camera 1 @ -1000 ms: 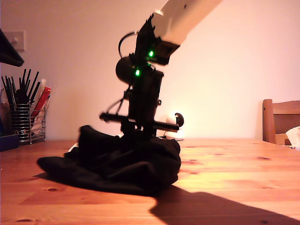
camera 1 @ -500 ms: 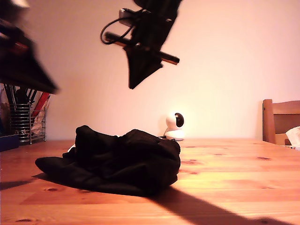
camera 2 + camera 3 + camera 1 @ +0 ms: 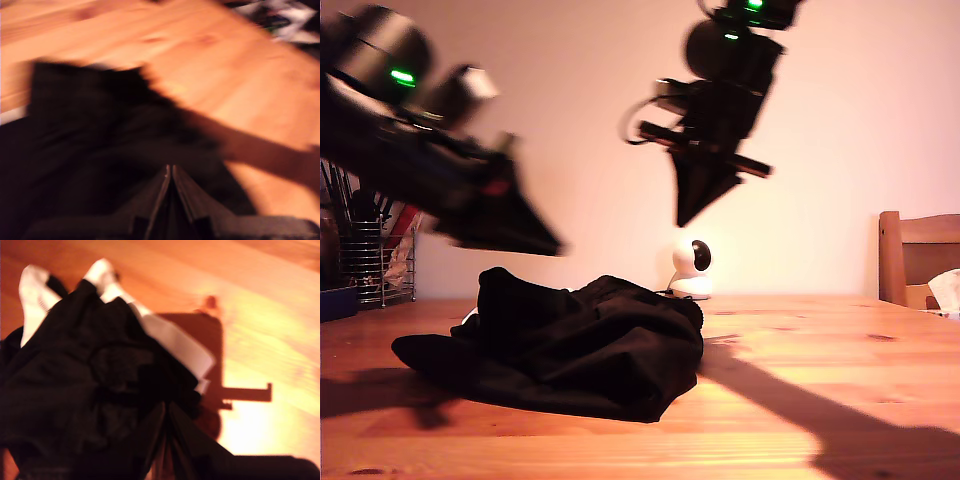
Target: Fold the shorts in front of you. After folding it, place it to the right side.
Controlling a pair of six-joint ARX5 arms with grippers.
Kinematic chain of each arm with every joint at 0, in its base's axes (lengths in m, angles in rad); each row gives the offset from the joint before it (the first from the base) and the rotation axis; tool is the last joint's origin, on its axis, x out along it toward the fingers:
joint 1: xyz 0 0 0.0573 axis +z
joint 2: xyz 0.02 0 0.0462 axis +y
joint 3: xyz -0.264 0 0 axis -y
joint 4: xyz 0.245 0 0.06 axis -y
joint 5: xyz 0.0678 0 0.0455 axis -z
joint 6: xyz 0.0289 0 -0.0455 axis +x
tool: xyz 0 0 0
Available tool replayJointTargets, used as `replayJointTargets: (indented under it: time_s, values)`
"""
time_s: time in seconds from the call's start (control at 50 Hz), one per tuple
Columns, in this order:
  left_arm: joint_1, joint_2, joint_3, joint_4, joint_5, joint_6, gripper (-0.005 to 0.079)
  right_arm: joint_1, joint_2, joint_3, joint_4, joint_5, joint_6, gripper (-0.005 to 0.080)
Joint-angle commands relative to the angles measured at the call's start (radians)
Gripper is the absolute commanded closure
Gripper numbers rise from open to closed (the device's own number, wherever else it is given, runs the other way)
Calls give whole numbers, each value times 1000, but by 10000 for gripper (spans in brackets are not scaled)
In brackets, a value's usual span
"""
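Motion blur smears my first wrist view, so the shorts [image 3: 95, 150] there are a dark mass with no seam or hem to read. In the exterior view the arm [image 3: 430, 170] at the left is blurred and cut by the frame edge, and the chair [image 3: 920, 258] at the right is cropped.
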Motion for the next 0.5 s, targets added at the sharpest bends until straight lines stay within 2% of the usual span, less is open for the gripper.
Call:
replayJointTargets:
  time_s: [0.0, 0.24, 0.48]
  values:
    - [-23, 44, -8, 16, 5, -5, 764, 12, 6, -20, 6, -13, -13, 765]
    - [-75, 130, -6, 31, 28, -13, 764, 12, 6, -20, 14, -14, -29, 765]
    - [-81, 195, -5, 27, 21, -26, 764, 12, 6, -20, 10, -14, -29, 765]
